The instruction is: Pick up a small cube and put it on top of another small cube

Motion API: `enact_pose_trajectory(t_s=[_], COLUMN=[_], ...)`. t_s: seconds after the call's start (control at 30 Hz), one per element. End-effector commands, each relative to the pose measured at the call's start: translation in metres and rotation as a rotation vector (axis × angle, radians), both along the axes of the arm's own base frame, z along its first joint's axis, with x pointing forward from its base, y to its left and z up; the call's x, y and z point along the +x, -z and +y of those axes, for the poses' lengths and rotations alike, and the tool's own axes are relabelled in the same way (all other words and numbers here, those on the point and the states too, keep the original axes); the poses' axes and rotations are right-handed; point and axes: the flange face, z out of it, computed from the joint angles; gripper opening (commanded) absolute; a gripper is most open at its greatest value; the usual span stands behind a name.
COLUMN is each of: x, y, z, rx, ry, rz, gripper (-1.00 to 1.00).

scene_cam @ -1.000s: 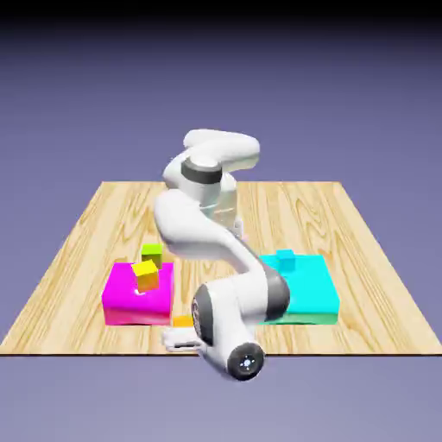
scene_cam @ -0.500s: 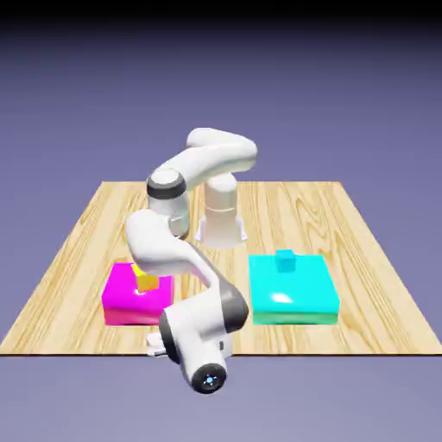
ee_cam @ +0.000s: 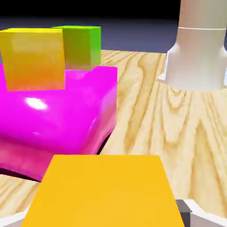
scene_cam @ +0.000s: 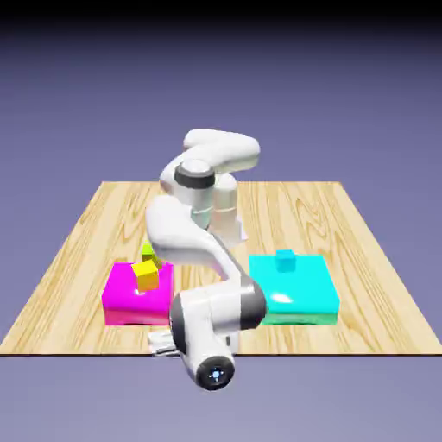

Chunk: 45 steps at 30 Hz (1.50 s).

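Hand view: the small orange cube [ee_cam: 104,190] fills the lower middle of the picture, large and close, its flat top facing the camera.
Hand [ee_cam: 104,219]: low at the worktop's near edge; grey finger tips [ee_cam: 189,212] show at the bottom corners, one on each side of the orange cube. The fingers stand apart around it; whether they already press on its sides cannot be told.
Exterior view: the hand [scene_cam: 162,339] sits behind the arm's wrist, just in front of the magenta block [scene_cam: 121,298]; the orange cube is hidden there.
Location of the orange cube: on the wooden worktop [ee_cam: 146,119], just beside the magenta block [ee_cam: 57,119] and apart from it.
Handling, judged: a rigid, light block with smooth flat faces; nothing fragile. Smooth sides may slip, so a square grip on two opposite side faces, near mid-height, looks best.
Possible target: the yellow-topped cube [ee_cam: 33,57] stands on the magenta block, with the lime-green cube [ee_cam: 82,44] close behind it; whether they touch cannot be told. In the exterior view they read as the yellow-topped cube [scene_cam: 146,275] and the lime-green cube [scene_cam: 148,254].
Containers: none in view. The magenta block and the cyan block [scene_cam: 293,289] are solid slabs that carry things on top; the cyan one bears a small cyan cube [scene_cam: 284,258].
Robot base [ee_cam: 199,44]: white pedestal at the hand view's upper right, well apart from the cubes.
Risk, judged: lifting past the magenta block's near edge needs clearance.
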Motion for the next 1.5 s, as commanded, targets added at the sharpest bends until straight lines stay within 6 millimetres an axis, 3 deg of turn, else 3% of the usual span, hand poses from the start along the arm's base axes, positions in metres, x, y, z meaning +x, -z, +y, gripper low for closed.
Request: enact_pose_trajectory(t_s=[0.0, 0.33, 0.73, 1.1, 1.47], x=[0.000, -0.020, -0.076, -0.137, -0.213], y=[-0.008, -0.068, -0.098, -0.105, -0.107], z=[0.001, 0.003, -0.024, -0.079, -0.163], rx=[0.015, 0.131, 0.206, 0.206, 0.154], ry=[0.002, 0.090, 0.420, 0.959, 1.683], rz=[-0.016, -0.091, -0.048, 0.027, 0.083], gripper=[-1.00, -1.00, -1.00, -1.00, -1.00])
